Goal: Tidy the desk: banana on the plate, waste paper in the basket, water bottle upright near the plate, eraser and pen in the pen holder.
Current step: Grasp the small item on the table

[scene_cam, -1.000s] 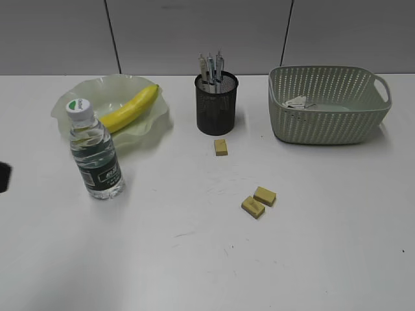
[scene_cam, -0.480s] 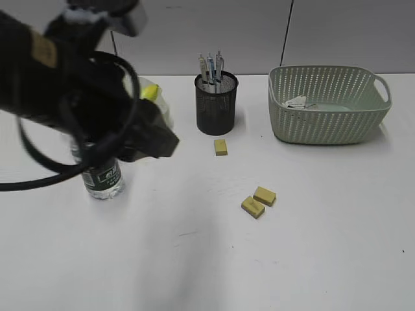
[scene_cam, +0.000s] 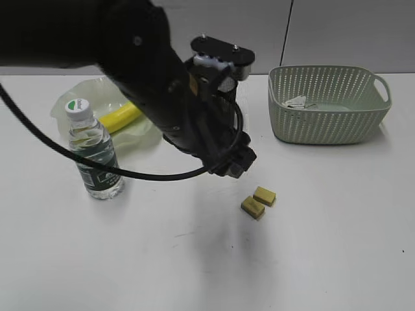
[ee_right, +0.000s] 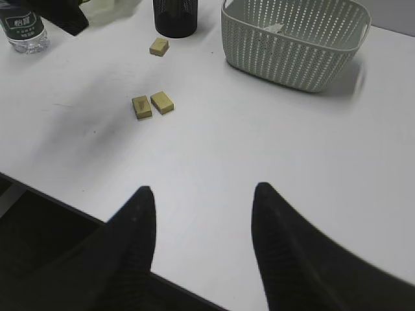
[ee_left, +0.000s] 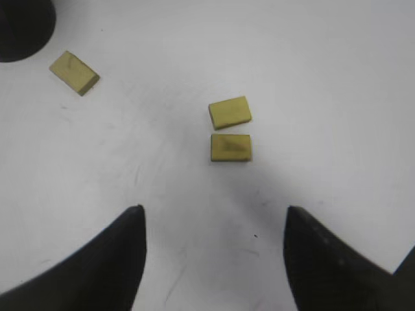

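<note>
L gripper (ee_left: 214,220) wide open above two touching erasers (ee_left: 229,128); risk: grabbing both, or nudging one away.

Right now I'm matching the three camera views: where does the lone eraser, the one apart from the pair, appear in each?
Exterior view: not visible; the left arm hides its spot.
Left wrist view: lone eraser at upper left, beside the pen holder.
Right wrist view: upper left, just below the pen holder.
Shared landmark: the pair of erasers.
</note>
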